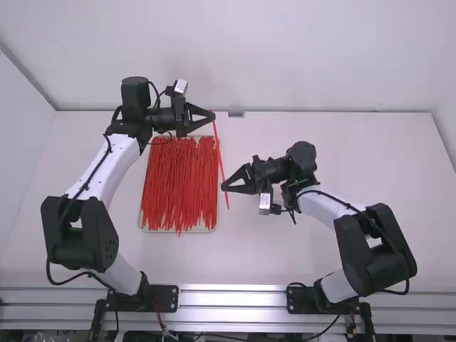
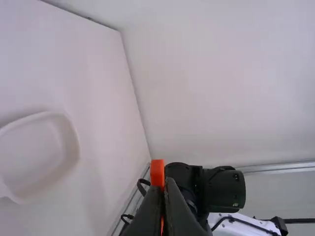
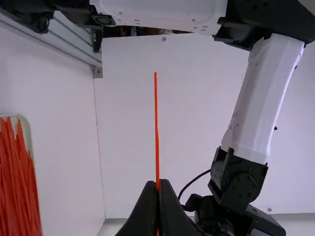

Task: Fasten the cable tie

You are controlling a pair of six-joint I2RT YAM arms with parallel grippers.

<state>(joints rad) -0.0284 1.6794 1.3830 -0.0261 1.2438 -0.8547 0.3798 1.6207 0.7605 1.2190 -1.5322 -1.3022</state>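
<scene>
A single red cable tie (image 1: 219, 153) hangs stretched between my two grippers, above the table just right of the tray. My left gripper (image 1: 211, 116) is at the table's far edge, shut on the tie's upper end. The left wrist view has its fingers (image 2: 156, 206) closed around the orange-red head (image 2: 157, 172). My right gripper (image 1: 226, 187) is shut on the tie lower down, near the middle of the table. In the right wrist view the thin strap (image 3: 156, 142) runs straight out from the closed gripper (image 3: 158, 184) to a free tip.
A flat tray (image 1: 211, 229) heaped with several red cable ties (image 1: 178, 182) lies left of the middle, under the left arm; its ties (image 3: 15, 172) also edge the right wrist view. The left arm's white link (image 3: 261, 98) stands beyond the strap. Open table lies to the right.
</scene>
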